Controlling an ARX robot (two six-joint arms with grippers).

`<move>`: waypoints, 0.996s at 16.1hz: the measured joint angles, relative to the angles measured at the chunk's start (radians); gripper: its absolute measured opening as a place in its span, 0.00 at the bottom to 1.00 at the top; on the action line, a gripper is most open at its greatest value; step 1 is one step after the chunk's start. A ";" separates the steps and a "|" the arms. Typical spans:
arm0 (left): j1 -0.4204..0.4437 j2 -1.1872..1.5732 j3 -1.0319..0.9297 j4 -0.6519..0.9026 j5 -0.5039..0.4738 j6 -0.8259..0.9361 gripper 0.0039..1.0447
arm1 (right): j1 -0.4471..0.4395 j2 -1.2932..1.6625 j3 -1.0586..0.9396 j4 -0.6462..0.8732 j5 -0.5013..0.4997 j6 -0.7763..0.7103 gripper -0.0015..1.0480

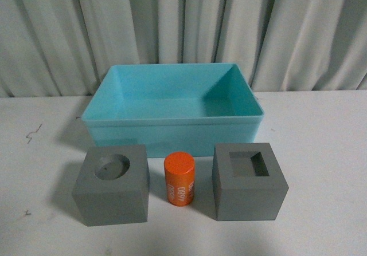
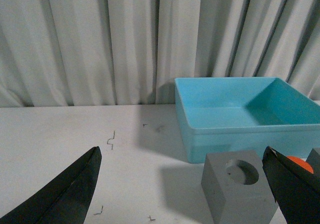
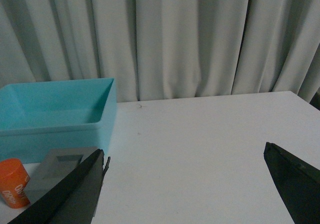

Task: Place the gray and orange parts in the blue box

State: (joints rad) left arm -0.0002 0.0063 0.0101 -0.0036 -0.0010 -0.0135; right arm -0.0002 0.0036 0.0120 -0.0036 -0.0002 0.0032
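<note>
left hand (image 2: 181, 151) released, jaws wide apart, holding nothing; right hand (image 3: 185, 150) likewise released, empty. orange cylinder (image 1: 179, 178) upright on white surface (image 1: 321, 153), outside blue box (image 1: 172, 136). gray round-recess cube (image 1: 112, 193) just beside at cylinder's 9 o'clock, gray square-recess cube (image 1: 249, 181) at 3 o'clock, box at 12 o'clock, near, not touching. pale curtain (image 1: 183, 21) behind box.

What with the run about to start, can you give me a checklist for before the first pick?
1. Box empty, with room for all parts: ok.
2. Round-recess cube, cylinder and square-recess cube upright and apart from each other: ok.
3. Left gripper open and empty: ok.
4. Right gripper open and empty: ok.
5. A gripper lined up over a part: not ok; both sit back from the parts, and neither arm shows in the front view.
</note>
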 joint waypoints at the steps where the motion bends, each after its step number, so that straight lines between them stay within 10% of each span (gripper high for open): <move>1: 0.000 0.000 0.000 0.000 0.000 0.000 0.94 | 0.000 0.000 0.000 0.000 0.000 0.000 0.94; 6: 0.000 0.000 0.000 0.000 0.000 0.000 0.94 | 0.003 0.006 0.005 -0.032 0.017 0.007 0.94; 7: 0.000 0.000 0.000 0.000 -0.002 0.000 0.94 | -0.004 0.168 0.108 -0.265 0.139 0.061 0.94; 11: 0.000 0.000 0.000 0.000 0.000 0.000 0.94 | -0.425 0.765 0.388 0.003 -0.247 -0.157 0.94; 16: 0.000 0.000 0.000 0.000 0.000 0.000 0.94 | -0.110 1.218 0.550 0.207 -0.275 -0.245 0.94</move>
State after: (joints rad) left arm -0.0002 0.0063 0.0101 -0.0036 -0.0006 -0.0135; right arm -0.1101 1.2217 0.5625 0.2035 -0.2752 -0.2420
